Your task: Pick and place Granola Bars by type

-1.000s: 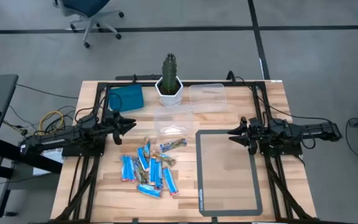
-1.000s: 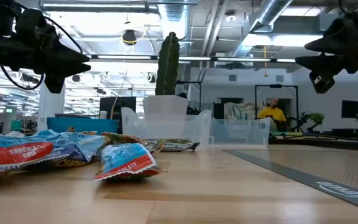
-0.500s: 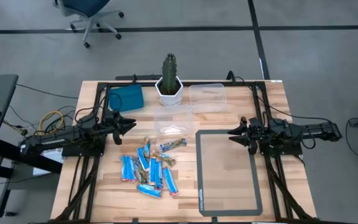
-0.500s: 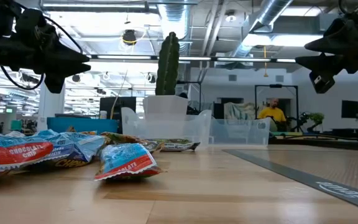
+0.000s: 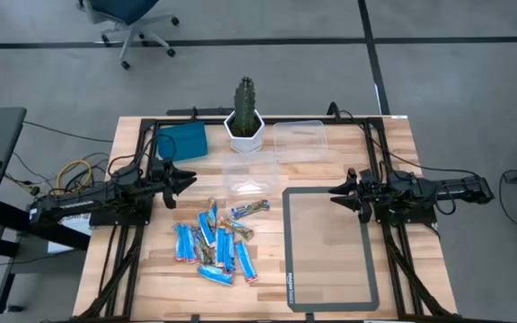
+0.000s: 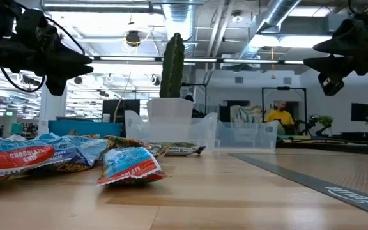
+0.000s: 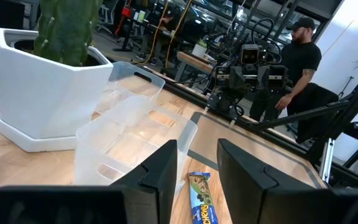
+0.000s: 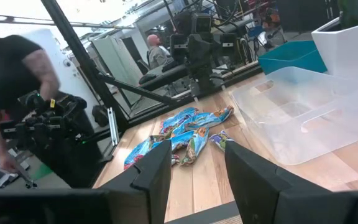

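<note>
Several small wrapped granola bars [image 5: 215, 240] lie flat in a loose heap on the wooden table, left of its middle: light blue, dark blue and brown-gold; the low view shows them [image 6: 75, 160] from the side. One dark-printed bar [image 5: 249, 209] lies apart near the clear containers and shows as a bar [image 7: 199, 194] in the left wrist view. My left gripper [image 5: 190, 178] hovers open above the table, on the far-left side of the heap. My right gripper [image 5: 335, 192] hovers open over the right half, at the grey mat's far edge.
Two clear plastic containers [image 5: 276, 154] sit toward the far edge, next to a white pot with a cactus [image 5: 244, 121] and a blue square tray [image 5: 182, 140]. A grey-rimmed mat [image 5: 330, 247] covers the near right. People stand beyond the table in both wrist views.
</note>
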You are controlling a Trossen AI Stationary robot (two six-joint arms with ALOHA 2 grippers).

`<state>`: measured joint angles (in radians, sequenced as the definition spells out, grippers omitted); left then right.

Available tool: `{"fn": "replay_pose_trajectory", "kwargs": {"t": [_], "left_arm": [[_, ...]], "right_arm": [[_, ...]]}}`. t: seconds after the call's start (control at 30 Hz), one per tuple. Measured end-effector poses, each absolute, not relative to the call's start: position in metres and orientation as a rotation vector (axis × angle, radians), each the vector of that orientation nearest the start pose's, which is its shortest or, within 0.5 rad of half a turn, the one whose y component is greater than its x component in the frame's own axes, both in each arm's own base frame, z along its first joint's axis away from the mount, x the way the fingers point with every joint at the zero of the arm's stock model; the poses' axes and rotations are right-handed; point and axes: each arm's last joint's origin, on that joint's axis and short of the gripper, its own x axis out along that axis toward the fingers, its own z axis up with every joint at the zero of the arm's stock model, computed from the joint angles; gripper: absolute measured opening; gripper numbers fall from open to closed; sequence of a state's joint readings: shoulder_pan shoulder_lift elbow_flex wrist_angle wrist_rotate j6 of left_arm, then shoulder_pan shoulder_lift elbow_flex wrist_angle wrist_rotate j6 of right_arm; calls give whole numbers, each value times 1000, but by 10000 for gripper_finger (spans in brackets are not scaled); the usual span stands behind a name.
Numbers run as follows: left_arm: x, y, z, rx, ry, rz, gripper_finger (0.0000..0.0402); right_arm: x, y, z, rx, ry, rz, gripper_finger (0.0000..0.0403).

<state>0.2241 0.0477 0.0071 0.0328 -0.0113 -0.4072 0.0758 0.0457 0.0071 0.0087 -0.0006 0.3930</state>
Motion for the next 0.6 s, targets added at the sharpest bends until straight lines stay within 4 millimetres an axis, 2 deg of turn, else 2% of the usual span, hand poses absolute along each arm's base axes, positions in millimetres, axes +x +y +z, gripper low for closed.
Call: {"fn": "replay_pose_trajectory", "kwargs": {"t": [0.6], "left_arm": [[97,24,166,-404,-63,281,106]], "right_arm": [[100,8,163,391,45,69,143]]}}
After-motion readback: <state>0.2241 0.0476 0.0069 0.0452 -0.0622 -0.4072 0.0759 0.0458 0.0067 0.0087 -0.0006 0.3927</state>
